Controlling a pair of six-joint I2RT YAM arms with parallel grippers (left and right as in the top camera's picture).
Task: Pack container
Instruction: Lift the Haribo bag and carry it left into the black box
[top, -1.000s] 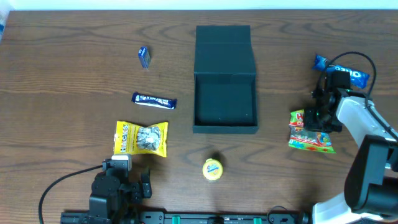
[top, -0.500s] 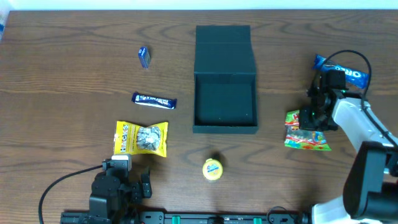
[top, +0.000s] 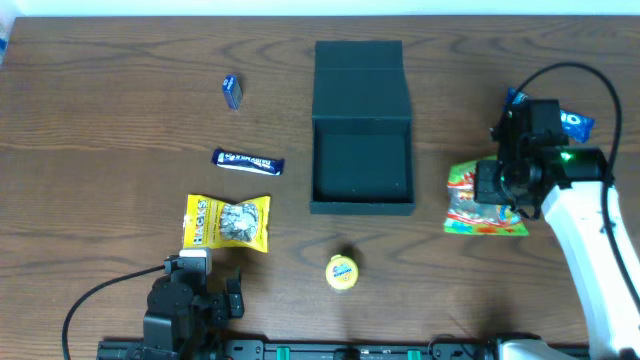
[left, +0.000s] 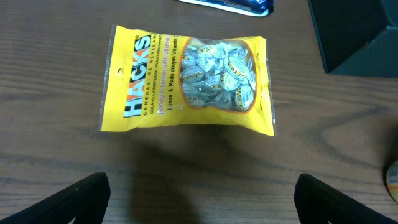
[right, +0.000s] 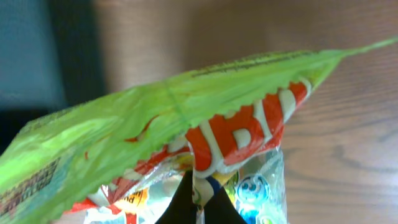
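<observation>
Right hand (top: 493, 186) | pinching crinkly green candy bag (top: 484, 213) | near matte squarish container (top: 362, 207)

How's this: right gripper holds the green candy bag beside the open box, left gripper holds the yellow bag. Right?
Not the left: the left wrist view shows the left gripper open, the yellow bag lying untouched ahead of it. The right gripper does hold the green candy bag beside the open box.
</observation>
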